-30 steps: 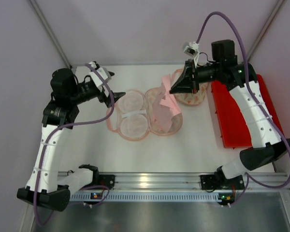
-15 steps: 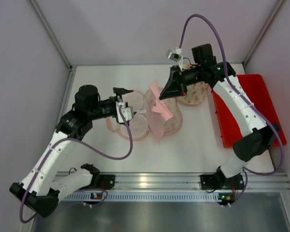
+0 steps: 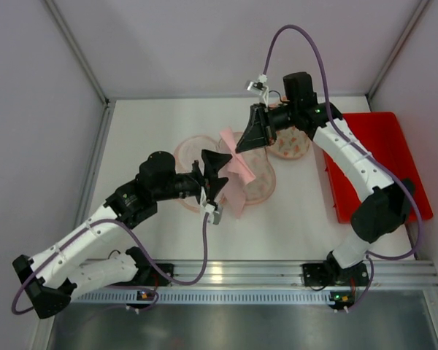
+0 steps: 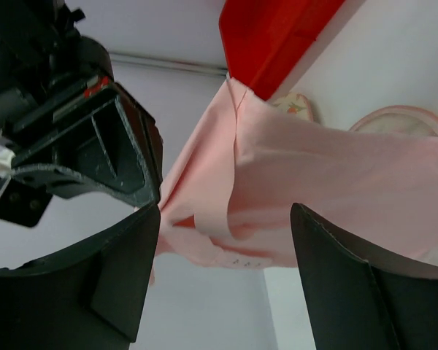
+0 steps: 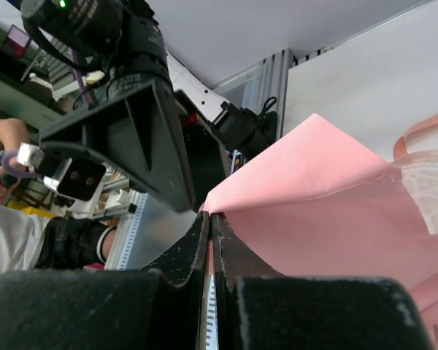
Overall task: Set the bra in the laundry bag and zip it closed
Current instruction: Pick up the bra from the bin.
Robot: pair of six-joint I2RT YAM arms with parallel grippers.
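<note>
Right gripper (image 3: 240, 148) is clamped tight on the pink bra (image 3: 233, 175), dangling it above the open laundry bag (image 3: 261, 186) (a peach mesh clamshell lying unzipped on the table (image 3: 153, 124)). Left gripper (image 3: 220, 181) is right at the hanging cloth, jaws apart, nothing gripped.

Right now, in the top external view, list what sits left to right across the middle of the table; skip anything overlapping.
left gripper → pink bra → floral-patterned cloth → red tray. Left out because they overlap these: the laundry bag and the right gripper.
</note>
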